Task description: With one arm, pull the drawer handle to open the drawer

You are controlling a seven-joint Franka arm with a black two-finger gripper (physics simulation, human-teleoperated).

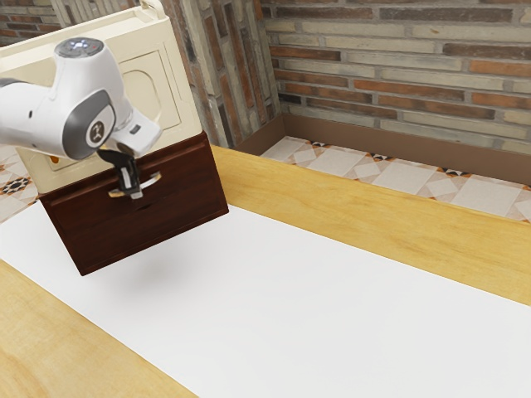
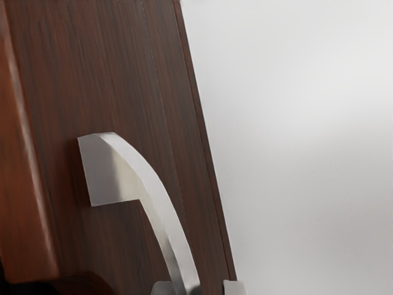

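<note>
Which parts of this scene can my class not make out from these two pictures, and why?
- Drawer's inside: exterior view, hidden behind the drawer front.
- Handle's middle: exterior view, partly covered by the gripper.
- Handle's far end: wrist view, cut off by the lower edge.
- Arm's base: cut off at the exterior view's left edge.
- Arm's emblem: exterior view, too small to read.

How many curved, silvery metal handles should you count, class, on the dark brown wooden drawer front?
1. The handle is on the drawer front, at the black two-finger gripper. The gripper covers part of the front, so something small could be hidden there.
</note>
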